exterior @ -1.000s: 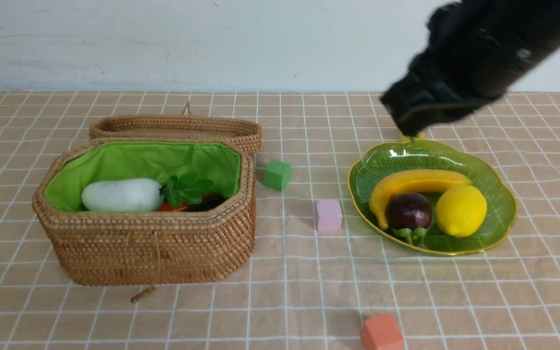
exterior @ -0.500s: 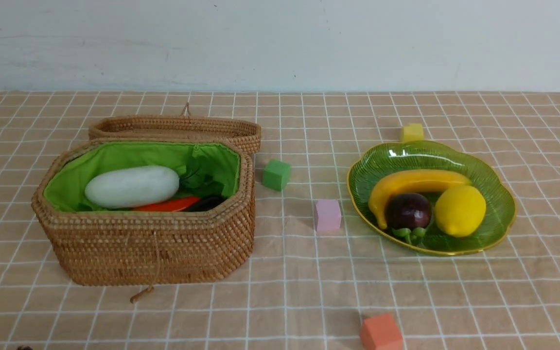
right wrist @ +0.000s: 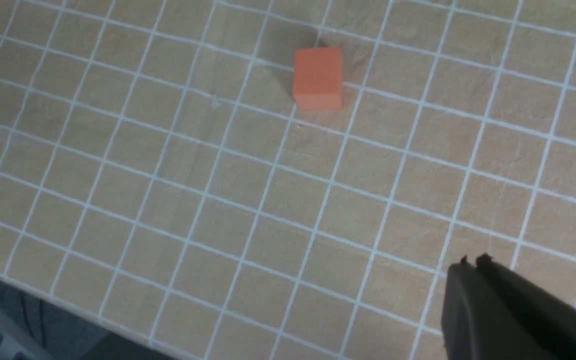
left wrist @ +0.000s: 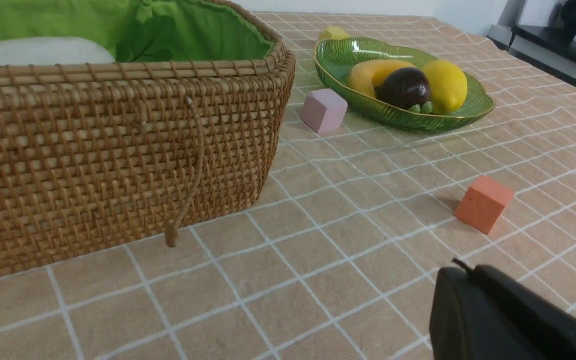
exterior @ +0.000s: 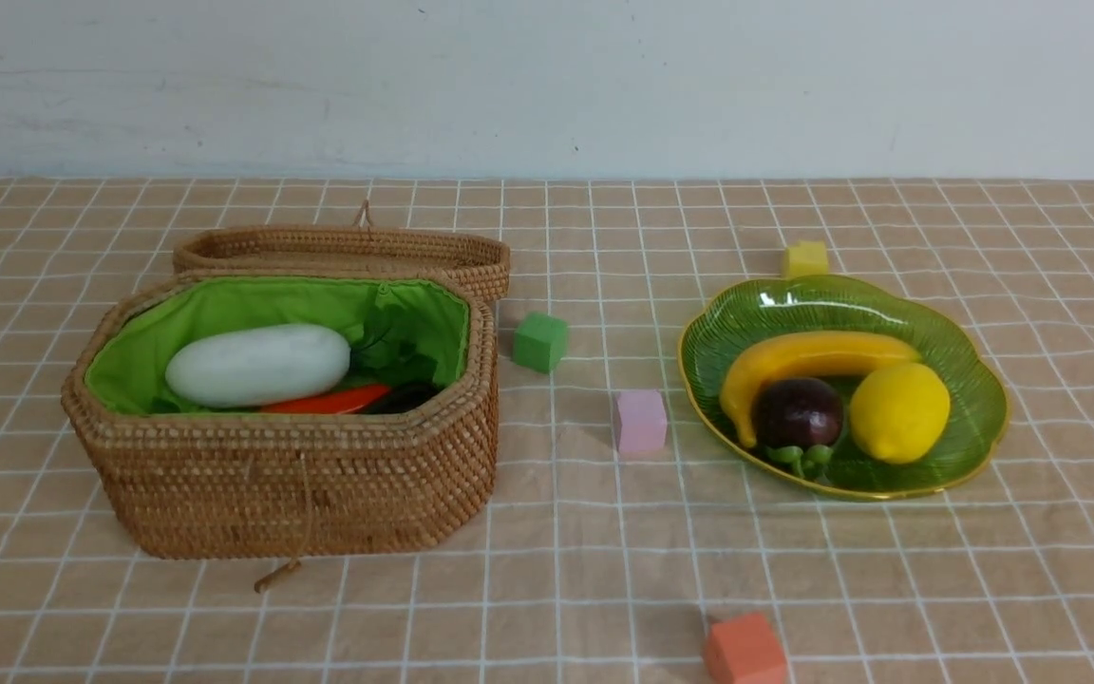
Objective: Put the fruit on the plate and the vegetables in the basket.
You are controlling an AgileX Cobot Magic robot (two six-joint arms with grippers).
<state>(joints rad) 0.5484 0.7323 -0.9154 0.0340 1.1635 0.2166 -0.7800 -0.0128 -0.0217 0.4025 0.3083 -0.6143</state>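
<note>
**A:** Where do you stand on the sorting?

**B:** Look at the plate (exterior: 970, 380) at your 2 o'clock: the banana (exterior: 808, 356), the mangosteen (exterior: 799, 410) and the lemon (exterior: 900, 411) all lie on it, touching one another. In the basket (exterior: 300, 494) at your 10 o'clock you have the white radish (exterior: 257, 364) on top, a strip of the red pepper (exterior: 329, 401) beneath it, and a dark sliver beside that which I take for the eggplant (exterior: 403, 397), though little of it shows.

**A:** So nothing is left for you out on the desk (exterior: 547, 570)?

**B:** Only foam cubes: green (exterior: 539, 341) and pink (exterior: 641, 420) between basket and plate, yellow (exterior: 805, 258) behind the plate, orange (exterior: 745, 650) near you. I'd judge the task finished.

**A:** And your grippers?

**B:** Both are pulled back, out of the front view. Your left gripper (left wrist: 463, 267) is closed and empty, low over the desk by the basket's front. Your right gripper (right wrist: 473, 261) is likewise closed on nothing, above bare cloth near the orange cube.
</note>
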